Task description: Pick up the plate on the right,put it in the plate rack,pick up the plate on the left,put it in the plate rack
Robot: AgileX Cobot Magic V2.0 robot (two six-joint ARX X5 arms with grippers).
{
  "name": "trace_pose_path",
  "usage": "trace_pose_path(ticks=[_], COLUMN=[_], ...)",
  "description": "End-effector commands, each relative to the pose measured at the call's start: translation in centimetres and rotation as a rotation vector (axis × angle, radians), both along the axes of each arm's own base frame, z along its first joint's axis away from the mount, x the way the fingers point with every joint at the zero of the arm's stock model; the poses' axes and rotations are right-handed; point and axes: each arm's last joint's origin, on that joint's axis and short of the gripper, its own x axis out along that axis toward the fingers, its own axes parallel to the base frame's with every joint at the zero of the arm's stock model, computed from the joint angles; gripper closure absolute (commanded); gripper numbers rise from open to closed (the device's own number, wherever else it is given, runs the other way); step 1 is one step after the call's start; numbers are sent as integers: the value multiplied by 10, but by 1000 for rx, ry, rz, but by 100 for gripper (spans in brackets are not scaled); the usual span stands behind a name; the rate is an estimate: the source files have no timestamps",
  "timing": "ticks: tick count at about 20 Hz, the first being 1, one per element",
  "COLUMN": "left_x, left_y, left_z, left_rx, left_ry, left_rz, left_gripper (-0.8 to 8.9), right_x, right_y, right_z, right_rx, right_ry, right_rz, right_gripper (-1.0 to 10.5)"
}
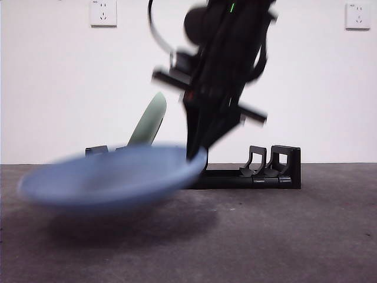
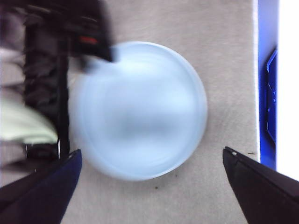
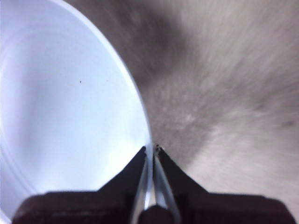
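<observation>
Right hand (image 3: 153, 151): clamped on blue plate (image 1: 112, 177) rim, for edgewise slotting.
Left hand (image 2: 149, 161): spread wide, held above.
Rack (image 1: 259, 174): green plate (image 1: 148, 121) already stood.

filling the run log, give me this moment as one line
right pincer: shut on blue plate rim, lifted | left pincer: open, above | green plate: in plate rack
</observation>
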Motion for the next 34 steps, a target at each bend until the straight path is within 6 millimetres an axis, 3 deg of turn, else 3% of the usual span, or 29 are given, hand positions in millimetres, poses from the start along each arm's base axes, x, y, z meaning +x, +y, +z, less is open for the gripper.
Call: trace_pose_path(ticks=[1, 5, 9, 11, 15, 19, 24, 34], left_x=[-1, 3, 16, 21, 24, 24, 23, 20], left_y=[-12, -38, -58, -64, -66, -66, -65, -66], left_z=[-3, -15, -29, -34, -34, -35, -35, -37], left_rx=[16, 99, 184, 214, 210, 208, 208, 174], left_ry=[-14, -62, -121, -157, -171, -167, -157, -74], left_rz=[-67, -103, -52, -19, -7, -1, 4, -52], left_gripper=[306, 311, 313, 341, 599, 637, 820, 822], right_x=[-4, -15, -24, -28, -31, -32, -32, -25], right_y=[-16, -42, -55, -56, -58, -58, -59, -69], right_z=[44, 91, 111, 113, 114, 115, 115, 116], right_rx=[58, 129, 154, 162, 157, 167, 171, 163], right_ry=[-82, -99, -79, -56, -36, -30, -29, -47], right_rz=[-8, -25, -23, -12, -11, -10, -23, -58], right_gripper=[963, 963, 963, 963, 963, 963, 963, 932])
